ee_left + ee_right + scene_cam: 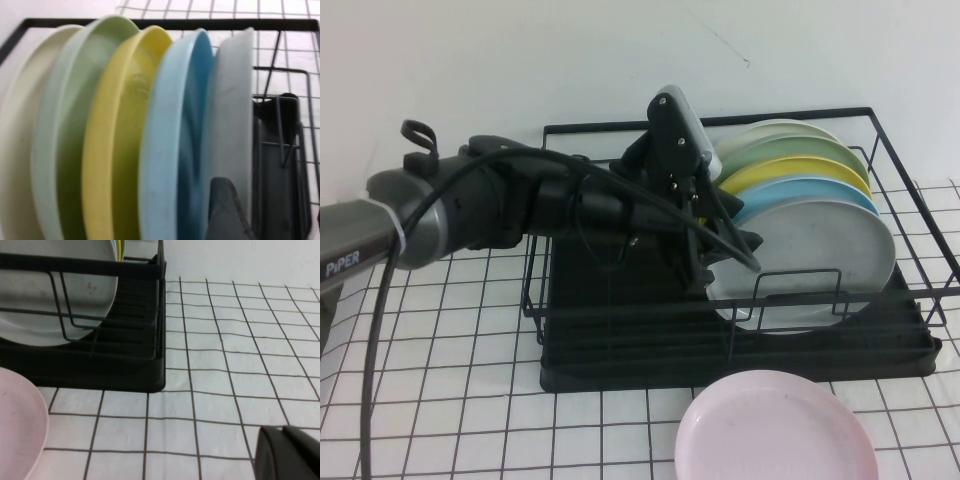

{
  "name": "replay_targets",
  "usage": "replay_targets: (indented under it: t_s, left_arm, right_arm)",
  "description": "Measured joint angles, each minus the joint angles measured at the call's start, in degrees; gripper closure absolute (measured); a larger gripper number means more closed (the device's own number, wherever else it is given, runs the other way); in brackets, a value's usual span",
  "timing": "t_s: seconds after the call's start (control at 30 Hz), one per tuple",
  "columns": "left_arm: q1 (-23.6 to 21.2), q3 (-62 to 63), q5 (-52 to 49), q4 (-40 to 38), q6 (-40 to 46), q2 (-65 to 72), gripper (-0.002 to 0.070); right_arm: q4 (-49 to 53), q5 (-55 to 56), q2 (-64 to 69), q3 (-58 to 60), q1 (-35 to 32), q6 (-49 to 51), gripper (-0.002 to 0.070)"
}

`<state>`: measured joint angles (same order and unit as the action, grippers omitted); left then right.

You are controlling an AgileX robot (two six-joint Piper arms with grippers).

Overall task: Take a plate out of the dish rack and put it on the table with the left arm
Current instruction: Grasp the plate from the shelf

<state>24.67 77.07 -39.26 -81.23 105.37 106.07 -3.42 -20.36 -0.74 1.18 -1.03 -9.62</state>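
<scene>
The pale grey plate [825, 255] stands upright at the front of a row of plates in the black dish rack [640, 350]. My left arm reaches into the rack from the left. Its left gripper [728, 262] is open at the grey plate's left rim, one finger on each side of the rim. In the left wrist view the plate [230, 110] is edge-on with one dark finger [226, 210] between it and the light blue plate [170, 150]. The right gripper [281, 431] hovers low over the table [225, 365], shut and empty, and does not show in the high view.
Behind the grey plate stand blue, yellow [790, 172], green and cream plates. A pale pink plate [775, 430] lies flat on the table [470, 400] in front of the rack, toward the right. The rack's wire walls [910, 200] enclose the plates.
</scene>
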Motion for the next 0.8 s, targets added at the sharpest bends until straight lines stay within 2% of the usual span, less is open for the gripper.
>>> replay_targets:
  t_s: [0.53,0.63,0.8]
  left_arm:
    - [0.0,0.0,2.24,-5.41,6.38,4.24,0.0321]
    - [0.0,0.0,2.98,-7.07,7.39,4.93,0.0366]
    - [0.0,0.0,4.39,-7.8,8.23,5.66,0.0503]
  right_arm:
    - [0.0,0.0,0.0,0.0,0.0,0.0,0.0678]
    - [0.0,0.0,0.0,0.0,0.0,0.0,0.0678]
    - [0.0,0.0,0.0,0.0,0.0,0.0,0.0678]
